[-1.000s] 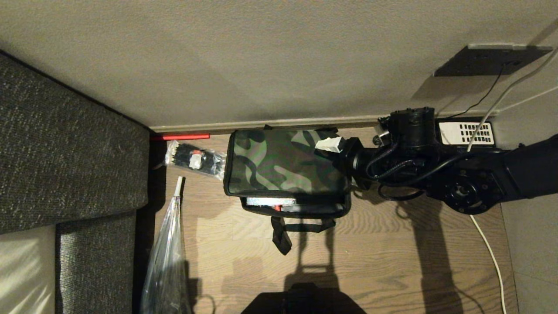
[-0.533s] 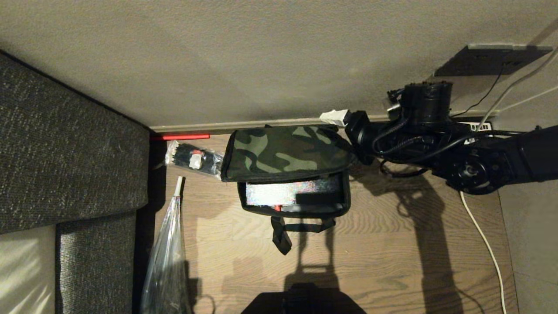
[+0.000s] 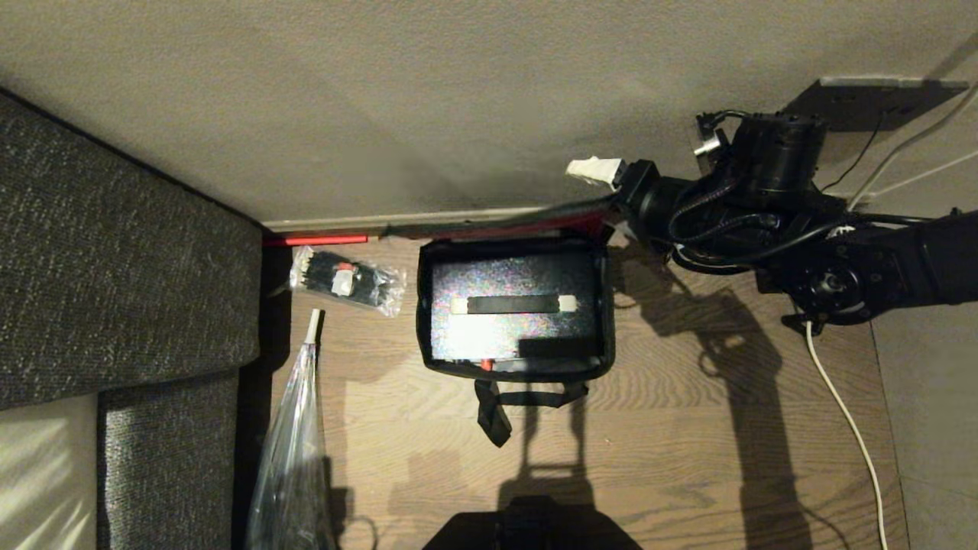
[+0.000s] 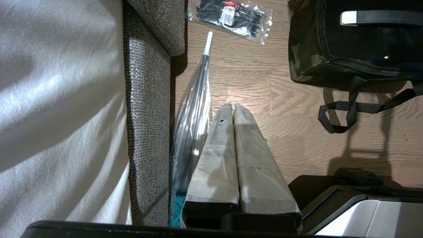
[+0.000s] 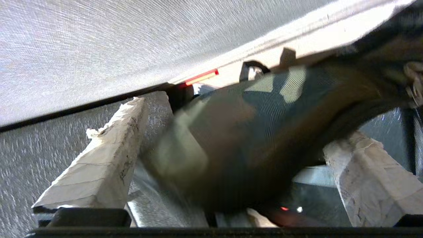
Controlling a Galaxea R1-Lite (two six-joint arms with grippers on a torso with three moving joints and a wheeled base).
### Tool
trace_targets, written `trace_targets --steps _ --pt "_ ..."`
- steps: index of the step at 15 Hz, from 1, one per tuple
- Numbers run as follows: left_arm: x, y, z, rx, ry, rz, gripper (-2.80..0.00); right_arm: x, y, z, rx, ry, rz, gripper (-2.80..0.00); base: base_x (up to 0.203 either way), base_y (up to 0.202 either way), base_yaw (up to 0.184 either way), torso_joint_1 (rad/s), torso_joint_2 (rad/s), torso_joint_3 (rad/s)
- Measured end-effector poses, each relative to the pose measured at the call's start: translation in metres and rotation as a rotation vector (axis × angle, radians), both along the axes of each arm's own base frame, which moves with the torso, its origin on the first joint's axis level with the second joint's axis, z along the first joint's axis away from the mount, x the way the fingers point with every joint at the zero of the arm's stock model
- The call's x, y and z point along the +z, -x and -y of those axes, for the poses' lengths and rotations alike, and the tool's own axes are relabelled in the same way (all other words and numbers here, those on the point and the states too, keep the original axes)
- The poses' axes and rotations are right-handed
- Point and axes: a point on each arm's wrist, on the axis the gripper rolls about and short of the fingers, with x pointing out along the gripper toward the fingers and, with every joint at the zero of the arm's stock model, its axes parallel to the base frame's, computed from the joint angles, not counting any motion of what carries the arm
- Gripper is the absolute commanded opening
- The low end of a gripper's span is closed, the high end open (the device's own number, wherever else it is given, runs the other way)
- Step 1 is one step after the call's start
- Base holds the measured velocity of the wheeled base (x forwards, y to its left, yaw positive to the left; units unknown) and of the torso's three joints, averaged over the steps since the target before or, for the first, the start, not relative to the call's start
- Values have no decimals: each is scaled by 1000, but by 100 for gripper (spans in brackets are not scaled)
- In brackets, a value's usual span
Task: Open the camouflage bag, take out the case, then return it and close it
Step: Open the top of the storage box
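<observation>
1. Head view, far left of the frame: a grey sofa [image 3: 114, 252] fills the edge. Just right of it on the wooden floor [image 3: 688, 458] lie a clear packet of black ties [image 3: 344, 279] and a folded clear umbrella [image 3: 294, 451]. None of these belongs to my job.
2. Centre of the frame: the camouflage bag [image 3: 516, 367] sits on the floor against the wall [image 3: 458, 99], and its lid [image 3: 497, 227] is swung up to stand near the skirting, red lining showing along the edge. I judge the opening step all but done.
3. Inside the open bag lies the case [image 3: 474, 286], flat and dark with a black handle strap across its middle. It is not yet lifted out, so removal, return and closing all remain.
4. Upper right of centre: my right end effector [image 3: 603, 195] is at the lid's right corner, close to the wall. In the right wrist view its fingers [image 5: 105, 158] stand wide apart with the camouflage lid between them; whether they press the cloth I cannot tell.
5. Left wrist view: my left end effector [image 4: 234, 109] is parked low beside the sofa, fingers pressed together and empty, well apart from the bag.
6. My guess at the next move: let the lid rest back, then reach down for the case's strap.
</observation>
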Motion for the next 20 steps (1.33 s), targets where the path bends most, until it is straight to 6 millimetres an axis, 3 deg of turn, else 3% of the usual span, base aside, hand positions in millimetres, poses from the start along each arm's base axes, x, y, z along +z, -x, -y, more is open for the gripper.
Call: trace_targets --steps 10,20 --pt "0 0 0 0 0 0 -280 11 -1 7 -19 75 148 0 0 0 0 0 0 0" --pt "0 0 0 0 0 0 -280 1 -14 5 -56 211 313 0 0 0 0 0 0 0"
